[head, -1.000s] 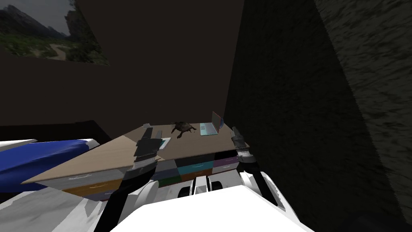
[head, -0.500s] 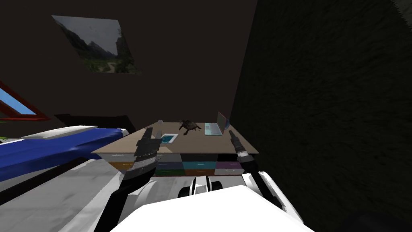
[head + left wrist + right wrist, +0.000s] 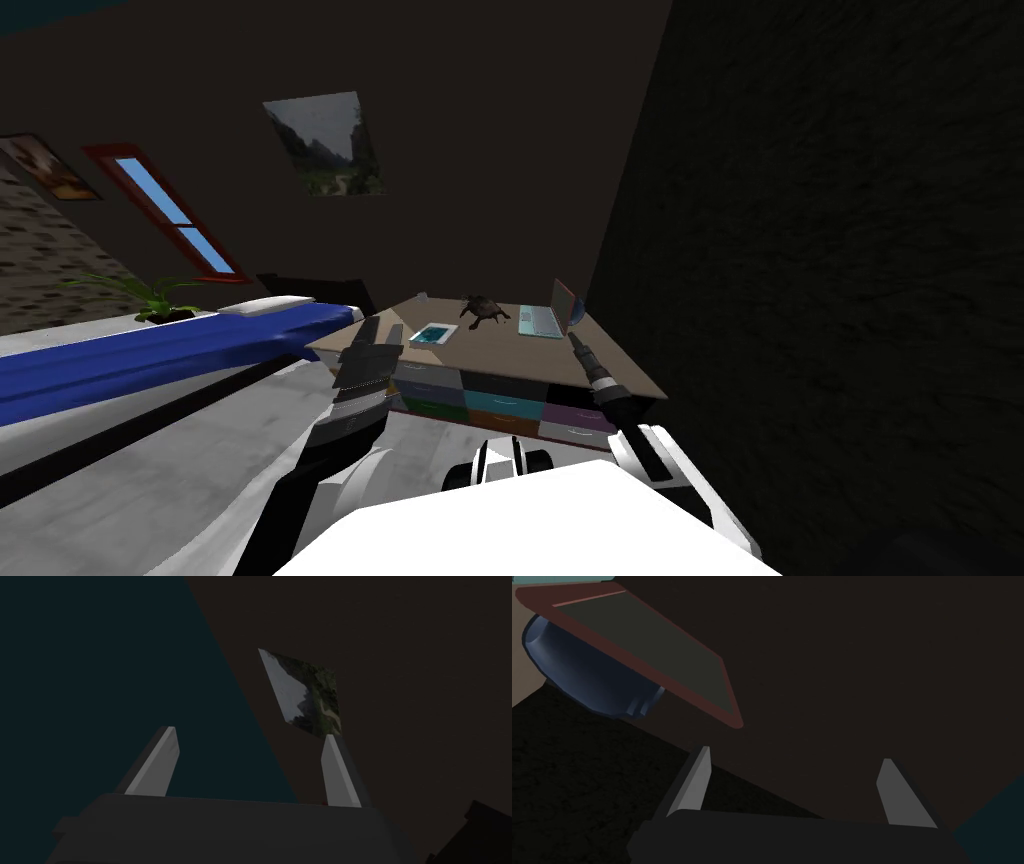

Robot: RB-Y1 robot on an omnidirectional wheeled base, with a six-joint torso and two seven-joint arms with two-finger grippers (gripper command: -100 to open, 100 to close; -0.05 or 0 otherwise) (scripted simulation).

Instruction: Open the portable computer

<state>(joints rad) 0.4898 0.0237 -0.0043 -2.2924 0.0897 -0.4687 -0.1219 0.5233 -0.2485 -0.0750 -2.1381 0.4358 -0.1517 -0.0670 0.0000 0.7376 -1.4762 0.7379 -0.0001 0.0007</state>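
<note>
A dark turtle figure (image 3: 483, 311) sits on the desk (image 3: 510, 352) just beside the laptop (image 3: 545, 320), on the side toward the bed (image 3: 150, 350). A flat teal-faced object (image 3: 433, 334) lies farther from the laptop on that same side. The laptop stands at the desk's far end, close to the dark side wall, its lid raised over a pale teal keyboard. A dark blue rounded object (image 3: 592, 678) rests right behind the lid. The right gripper (image 3: 795, 754) hovers just short of the laptop on the robot's side, its 2 jaws spread wide and empty. The left gripper (image 3: 250, 733), jaws likewise apart and empty, is raised well away from the laptop, near the flat teal-faced object. The tan desk top caps drawers (image 3: 490, 400) of mixed colours. The blue bed, a potted plant (image 3: 155, 295), a red-framed window (image 3: 165, 210) and a landscape picture (image 3: 325, 145) line the dim room.
</note>
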